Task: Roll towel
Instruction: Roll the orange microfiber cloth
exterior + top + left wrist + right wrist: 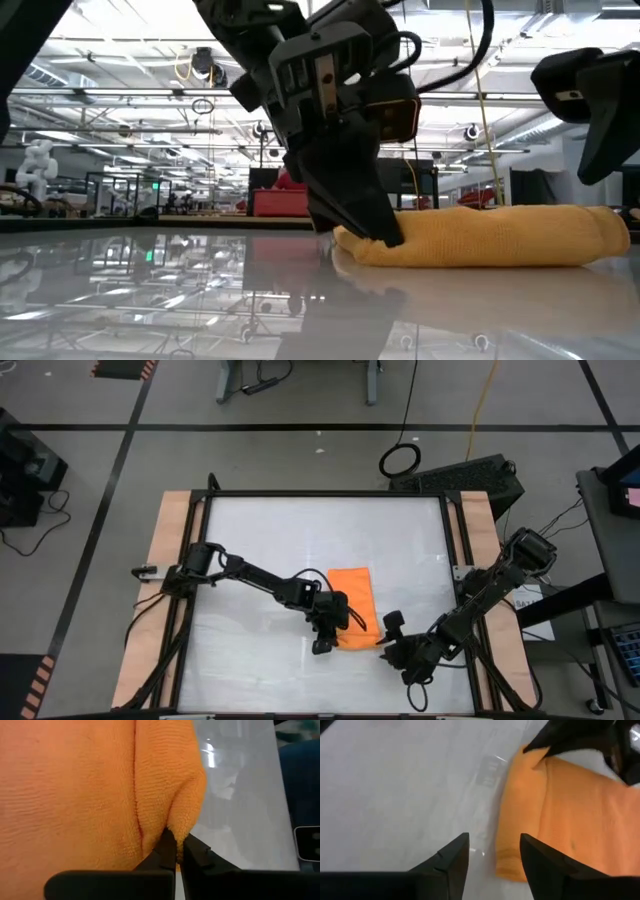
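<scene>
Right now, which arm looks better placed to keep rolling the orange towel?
The left. Its tool is already pinched shut on the towel's folded near edge. The right tool is open beside the other end, holding nothing, so it would first need to grab on.

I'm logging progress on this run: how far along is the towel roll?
Started: the towel's near edge is already turned over into a thick fold, seen in the low view. In hand: the left gripper pinches that fold's corner. The right gripper waits open at the other end, not touching. Left: most of the towel still lies flat on the table, unrolled.
</scene>
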